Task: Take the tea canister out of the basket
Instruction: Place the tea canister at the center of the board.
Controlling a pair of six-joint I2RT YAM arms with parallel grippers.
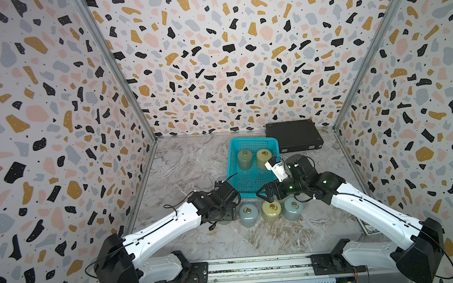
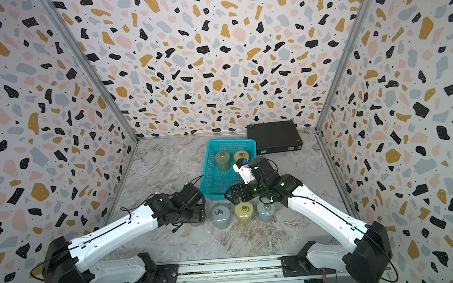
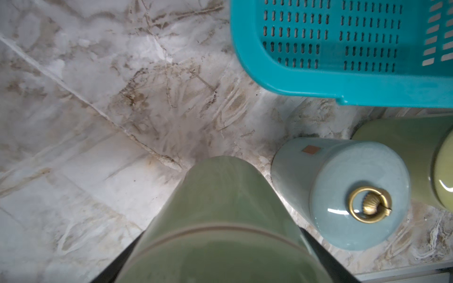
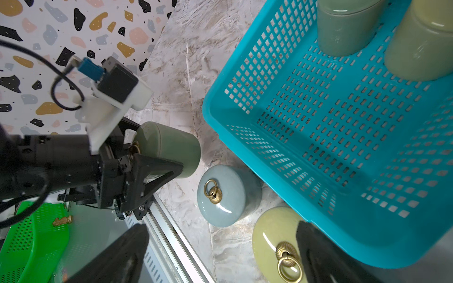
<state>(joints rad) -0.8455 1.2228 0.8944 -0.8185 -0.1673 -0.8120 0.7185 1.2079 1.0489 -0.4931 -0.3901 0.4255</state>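
The teal basket stands mid-table. Two tea canisters stay upright at its far end, a dark green one and a yellow-green one. My left gripper is outside the basket's near left corner. It is shut on another dark green tea canister, held upright low over the table. My right gripper hangs open and holds nothing. It is over the basket's near rim and a yellow canister.
Three canisters stand in a row before the basket: blue-grey, yellow, blue-grey. The first is close beside the held one. A flat black case lies at the back right. A green basket sits beyond the front rail.
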